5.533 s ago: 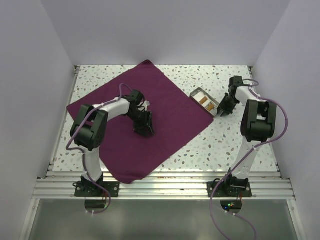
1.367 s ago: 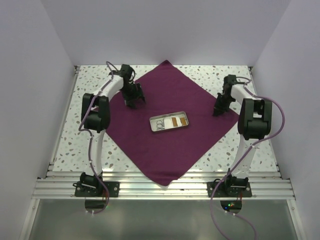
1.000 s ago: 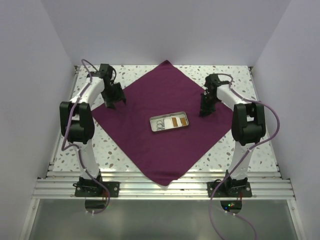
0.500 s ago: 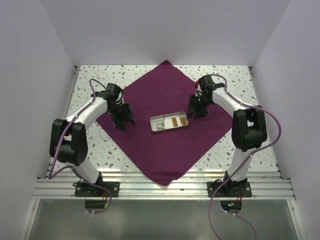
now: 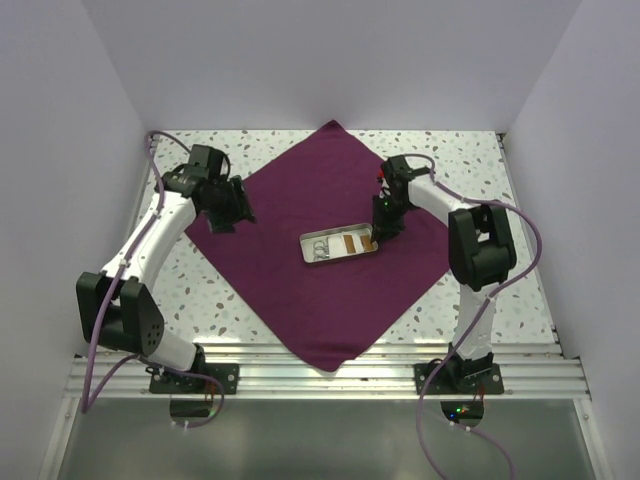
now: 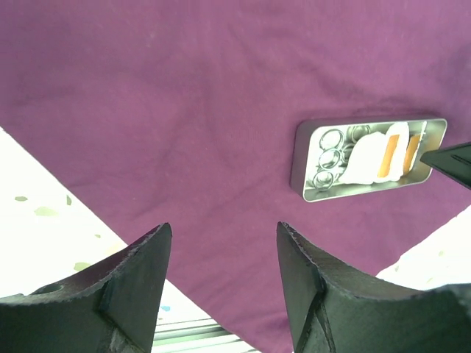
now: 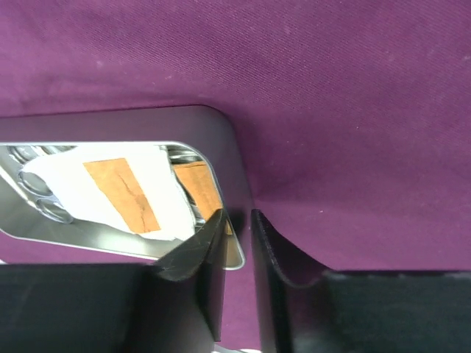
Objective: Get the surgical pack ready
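Tabletop: white with dark speckles, bare on both sides of the tray and beyond it.
Surgical pack: deep purple cloth, opened out flat as a diamond beneath the tray and reaching well past it on every side; one corner points away from the tray toward the back wall, the opposite one toward the arm bases.
Left arm: stretched out well to the left of the tray, wrist above the cloth's left corner.
Right arm: bent in from the right, wrist down at the tray's right end.
Tray: small grey metal box, lying on the cloth near its middle, long side running left to right, open top up.
Left hand: fingers spread wide, holding nothing, well left of the tray and looking down on cloth and tray.
Right hand: narrow, one finger inside the tray's right end wall and one outside; cannot tell whether pressed onto that wall.
White pads: inside the tray's right half, each with an orange-brown strip.
Metal rings: clustered inside the tray's left half, beside the pads.
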You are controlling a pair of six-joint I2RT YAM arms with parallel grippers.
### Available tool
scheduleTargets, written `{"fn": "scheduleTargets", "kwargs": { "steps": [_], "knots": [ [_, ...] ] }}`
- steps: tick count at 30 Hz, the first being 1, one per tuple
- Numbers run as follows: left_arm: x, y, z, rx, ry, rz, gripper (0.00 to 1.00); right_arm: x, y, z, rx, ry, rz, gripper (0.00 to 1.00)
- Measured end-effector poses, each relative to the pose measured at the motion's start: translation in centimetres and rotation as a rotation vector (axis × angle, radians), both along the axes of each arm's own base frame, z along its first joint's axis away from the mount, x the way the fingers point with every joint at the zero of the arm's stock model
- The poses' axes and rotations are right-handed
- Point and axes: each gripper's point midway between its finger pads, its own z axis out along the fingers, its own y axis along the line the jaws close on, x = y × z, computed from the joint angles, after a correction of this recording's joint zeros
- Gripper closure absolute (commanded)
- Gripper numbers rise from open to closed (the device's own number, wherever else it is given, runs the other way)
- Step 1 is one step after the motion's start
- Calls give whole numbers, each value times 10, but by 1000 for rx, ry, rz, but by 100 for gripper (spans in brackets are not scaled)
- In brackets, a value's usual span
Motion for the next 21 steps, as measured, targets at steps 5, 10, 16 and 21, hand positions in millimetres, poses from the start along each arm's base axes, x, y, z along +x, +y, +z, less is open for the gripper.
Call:
{"fn": "scheduleTargets", "kwargs": {
  "steps": [5,10,16,21],
  "knots": [
    [0,7,4,16,-6,11,36,1,3,4,4,6,-34,89],
    [1,12,4,20,-5,12,36,-1,11,3,5,29,-58,97],
    [2,15,4,10,-5,19,36,1,25,3,-7,30,-77,99],
    [2,17,4,10,-7,8,35,8,36,4,-24,16,-65,99]
  ]
}}
